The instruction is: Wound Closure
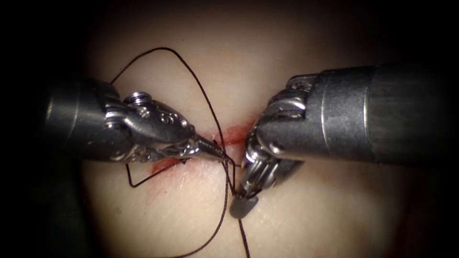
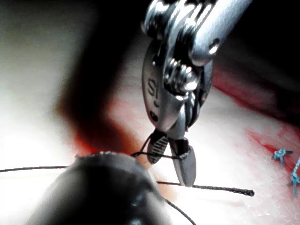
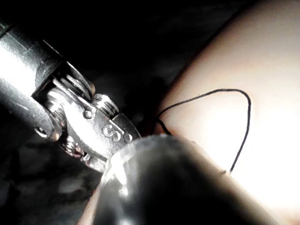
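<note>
Polished, glossy metal tools [image 1: 210, 148] met over pale, moist-looking tissue [image 1: 296, 210]; a dark braided thread [image 2: 225, 189], matt, lay beside the cut's glistening red fluid [image 1: 234, 134].

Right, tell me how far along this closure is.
Done: blue knots already sit on the tissue. In hand: the left tool is shut on the dark thread over the cut; the right tool is open, with thread between its jaws. Left: the cut here looks unclosed, with red fluid along it.

Two grippers [image 1: 217, 152] [image 1: 243, 203], one thread [image 1: 210, 102], one tissue [image 1: 296, 215], several cuts [image 1: 234, 135].
</note>
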Robot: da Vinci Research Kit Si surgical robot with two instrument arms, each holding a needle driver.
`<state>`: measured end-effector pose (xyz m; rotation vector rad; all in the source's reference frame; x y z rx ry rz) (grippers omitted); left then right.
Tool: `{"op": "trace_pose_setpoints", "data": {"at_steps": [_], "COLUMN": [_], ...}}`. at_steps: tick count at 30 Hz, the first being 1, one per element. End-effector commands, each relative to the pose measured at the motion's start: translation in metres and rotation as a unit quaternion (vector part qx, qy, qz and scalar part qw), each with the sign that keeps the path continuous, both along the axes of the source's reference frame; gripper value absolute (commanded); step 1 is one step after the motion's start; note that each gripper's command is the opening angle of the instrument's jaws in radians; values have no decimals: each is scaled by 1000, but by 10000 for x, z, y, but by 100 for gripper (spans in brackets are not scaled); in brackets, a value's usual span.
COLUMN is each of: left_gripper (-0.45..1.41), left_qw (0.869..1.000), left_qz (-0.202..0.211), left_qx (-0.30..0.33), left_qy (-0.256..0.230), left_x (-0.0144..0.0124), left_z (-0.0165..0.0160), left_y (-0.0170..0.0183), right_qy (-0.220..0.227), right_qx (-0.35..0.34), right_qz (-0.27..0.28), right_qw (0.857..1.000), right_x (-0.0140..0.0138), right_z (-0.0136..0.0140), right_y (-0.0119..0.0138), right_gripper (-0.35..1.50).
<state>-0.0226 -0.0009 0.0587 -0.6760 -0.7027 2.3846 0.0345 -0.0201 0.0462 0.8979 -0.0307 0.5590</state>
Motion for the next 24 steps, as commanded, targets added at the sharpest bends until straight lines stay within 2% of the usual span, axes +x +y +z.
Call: {"op": "trace_pose_setpoints", "data": {"at_steps": [1,8,14,21,22,23,24], "left_gripper": [-45,-45,-45,-45,-45,-45,-45], "left_qw": [1000,1000,1000,1000,1000,1000,1000], "left_qz": [0,0,0,3,3,3,3], "left_qx": [0,0,0,-2,-2,-2,-2], "left_qy": [0,-1,-1,2,2,2,3], "left_x": [-5,-4,-4,-5,-5,-5,-5], "left_z": [5,5,5,6,6,6,6], "left_y": [-1,-1,-1,-3,-3,-3,-3], "right_qy": [-1,-3,-6,-10,-12,-12,-14], "right_qx": [0,-3,-6,-10,-11,-11,-7], "right_qz": [1,-1,-2,-3,-3,-3,-7], "right_qw": [1000,1000,1000,1000,1000,1000,1000], "right_x": [9,11,8,8,8,8,7], "right_z": [3,8,13,21,23,23,25], "right_y": [1,-6,-13,-21,-23,-23,-24], "right_gripper": [79,74,81,79,69,69,42]}}
